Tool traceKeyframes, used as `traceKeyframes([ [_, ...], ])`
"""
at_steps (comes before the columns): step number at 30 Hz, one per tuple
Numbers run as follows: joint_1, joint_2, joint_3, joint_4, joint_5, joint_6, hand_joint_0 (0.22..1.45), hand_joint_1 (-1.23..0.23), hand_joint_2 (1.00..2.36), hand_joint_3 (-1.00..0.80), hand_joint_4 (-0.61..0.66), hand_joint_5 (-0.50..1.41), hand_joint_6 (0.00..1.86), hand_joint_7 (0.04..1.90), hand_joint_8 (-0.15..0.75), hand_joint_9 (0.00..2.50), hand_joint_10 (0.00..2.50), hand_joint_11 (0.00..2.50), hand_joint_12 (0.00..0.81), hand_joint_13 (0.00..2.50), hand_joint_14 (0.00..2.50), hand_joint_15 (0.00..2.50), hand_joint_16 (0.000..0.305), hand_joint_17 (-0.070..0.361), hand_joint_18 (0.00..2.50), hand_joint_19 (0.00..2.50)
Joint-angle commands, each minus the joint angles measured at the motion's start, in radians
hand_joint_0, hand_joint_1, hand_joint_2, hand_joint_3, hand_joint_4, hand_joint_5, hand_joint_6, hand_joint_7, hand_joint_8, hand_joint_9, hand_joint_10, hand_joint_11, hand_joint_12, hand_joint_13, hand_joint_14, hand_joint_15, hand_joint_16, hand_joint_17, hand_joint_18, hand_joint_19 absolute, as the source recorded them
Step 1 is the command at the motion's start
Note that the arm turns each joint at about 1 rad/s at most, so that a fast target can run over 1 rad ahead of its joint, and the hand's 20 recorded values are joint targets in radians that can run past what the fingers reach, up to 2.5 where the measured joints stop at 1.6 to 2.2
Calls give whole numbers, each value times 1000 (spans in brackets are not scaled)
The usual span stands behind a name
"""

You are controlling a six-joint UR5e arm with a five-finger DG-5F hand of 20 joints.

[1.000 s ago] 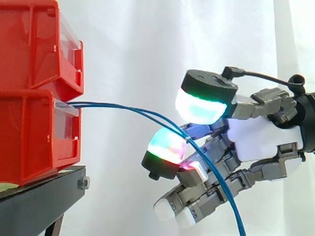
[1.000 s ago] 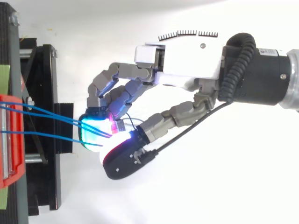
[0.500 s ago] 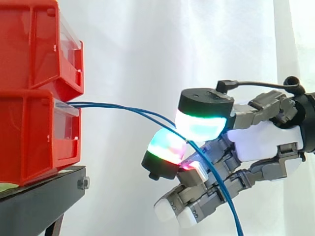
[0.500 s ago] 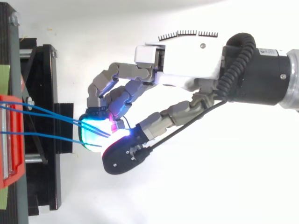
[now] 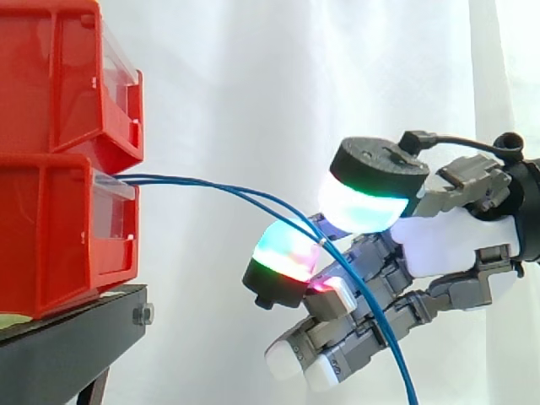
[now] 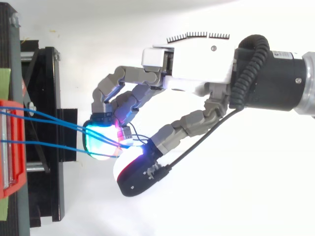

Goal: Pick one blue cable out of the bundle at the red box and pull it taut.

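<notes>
three blue cables (image 6: 49, 144) reach the hand (image 6: 197, 66)

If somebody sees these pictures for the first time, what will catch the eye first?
Most likely the robot's hand at the right of the side view, glowing green, cyan and red. Next, the thin blue cables arcing from the stacked red bins at the left, before the white curtain, to the hand.

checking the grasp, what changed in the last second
The thumb of the hand dipped toward the blue cables, then drew back up and away from the red box. The curled fingers stay hooked round the cables, which sag as before.
</notes>
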Motion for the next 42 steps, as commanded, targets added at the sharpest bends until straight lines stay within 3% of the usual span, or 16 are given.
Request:
traceKeyframes([
  [1,0,0,0,0,0,0,414,-898,1000,-500,158,-239,946,805,347,858,3,1083,428,553,9,318,60,136,617,165],
  [4,0,0,0,0,0,0,483,-643,1000,-500,129,-227,931,839,334,887,7,1086,409,554,10,328,56,126,582,203],
  [7,0,0,0,0,0,0,579,-513,1000,-500,99,-220,921,896,313,908,10,1104,385,547,11,335,50,113,538,242],
  [17,0,0,0,0,0,0,606,-611,1017,-243,106,-224,931,920,319,892,10,1087,386,541,11,340,50,112,524,252],
  [21,0,0,0,0,0,0,615,-618,1014,-284,127,-228,936,892,319,883,10,1090,387,541,11,340,50,112,524,251],
  [25,0,0,0,0,0,-2,558,-609,1000,-500,134,-230,934,875,324,877,10,1098,394,542,11,341,51,116,533,253],
  [31,0,0,0,0,0,-2,520,-558,1000,-500,141,-227,930,862,339,880,10,1085,404,534,11,345,54,121,532,249],
  [34,0,0,0,0,0,0,557,-622,1000,-500,134,-226,928,886,332,880,9,1097,395,532,11,339,52,117,519,257],
  [38,0,0,0,0,0,2,639,-845,1000,-500,119,-229,938,885,306,870,11,1102,384,549,12,326,50,112,540,200],
  [42,0,2,0,0,0,2,663,-917,1000,-500,117,-229,941,883,301,867,11,1104,377,551,10,313,49,111,568,178],
])
